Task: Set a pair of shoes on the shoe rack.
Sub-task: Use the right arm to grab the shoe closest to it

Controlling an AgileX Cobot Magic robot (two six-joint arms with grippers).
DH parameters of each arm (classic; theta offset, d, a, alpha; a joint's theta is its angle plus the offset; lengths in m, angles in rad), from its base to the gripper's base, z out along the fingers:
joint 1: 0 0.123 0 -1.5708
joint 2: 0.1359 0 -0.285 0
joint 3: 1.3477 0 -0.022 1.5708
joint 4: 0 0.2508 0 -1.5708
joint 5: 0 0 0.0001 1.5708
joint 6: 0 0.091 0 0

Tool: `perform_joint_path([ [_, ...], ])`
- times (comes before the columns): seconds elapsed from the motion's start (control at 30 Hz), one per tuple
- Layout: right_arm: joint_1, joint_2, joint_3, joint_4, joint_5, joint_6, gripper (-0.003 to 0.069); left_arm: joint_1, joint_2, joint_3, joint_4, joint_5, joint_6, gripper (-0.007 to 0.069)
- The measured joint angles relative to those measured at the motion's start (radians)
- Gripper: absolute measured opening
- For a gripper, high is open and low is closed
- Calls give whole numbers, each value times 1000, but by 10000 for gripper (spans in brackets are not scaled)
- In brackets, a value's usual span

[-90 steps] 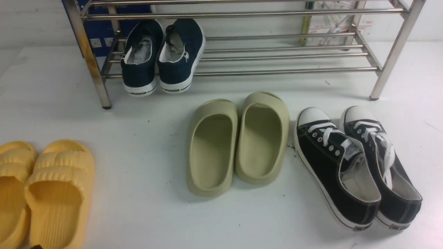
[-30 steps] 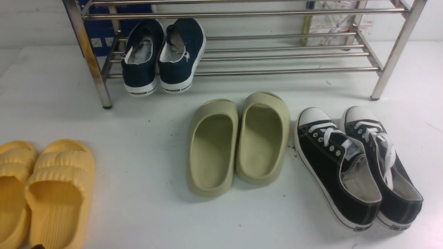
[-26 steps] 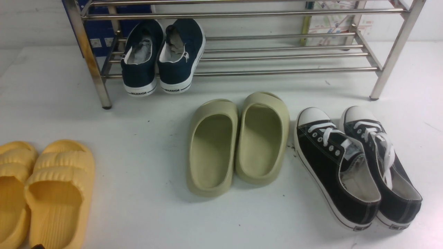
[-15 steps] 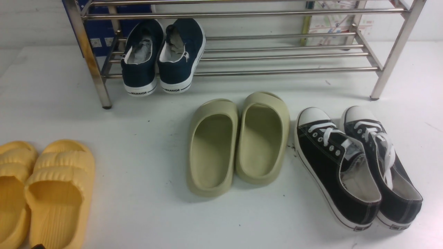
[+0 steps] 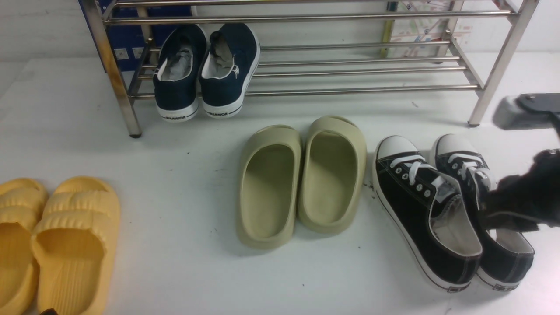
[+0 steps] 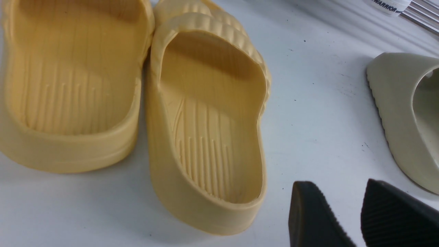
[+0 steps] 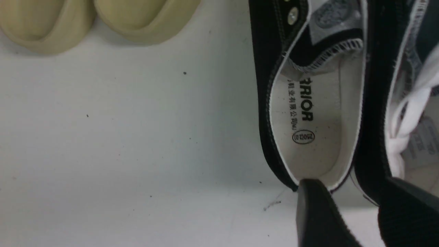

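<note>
Front view: the right pincer [image 5: 503, 205], parted and empty, has just arrived over the rightmost black canvas sneaker [image 5: 457, 153], likely starting its pickup.

The left gripper [image 6: 337, 192] was seen as matte black, its two fingers [image 6: 313, 219] tapered to rounded tips and faced with fine ribbing. The right gripper [image 7: 349, 192] was built alike, black and ribbed. In the front view the right arm [image 5: 523, 201] was shown only as a blurred black mass and a grey, flat-edged part [image 5: 509, 114].
</note>
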Motion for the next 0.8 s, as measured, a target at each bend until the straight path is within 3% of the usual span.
perform_joint_path([
  [0.1, 62, 102, -39, -101, -12, 128, 353, 0, 0, 0, 0, 0, 0, 239],
  [0.2, 91, 190, -50, -124, -40, 210, 375, 0, 0, 0, 0, 0, 0, 239],
  [0.5, 96, 373, -50, -110, -131, 243, 366, 0, 0, 0, 0, 0, 0, 239],
  [0.63, 96, 399, -51, -93, -144, 234, 302, 0, 0, 0, 0, 0, 0, 239],
  [0.7, 96, 405, -51, -66, -146, 217, 177, 0, 0, 0, 0, 0, 0, 239],
  [0.73, 96, 405, -51, -66, -146, 217, 177, 0, 0, 0, 0, 0, 0, 239],
  [0.8, 97, 405, -57, -32, -140, 187, 40, 0, 0, 0, 0, 0, 0, 239],
])
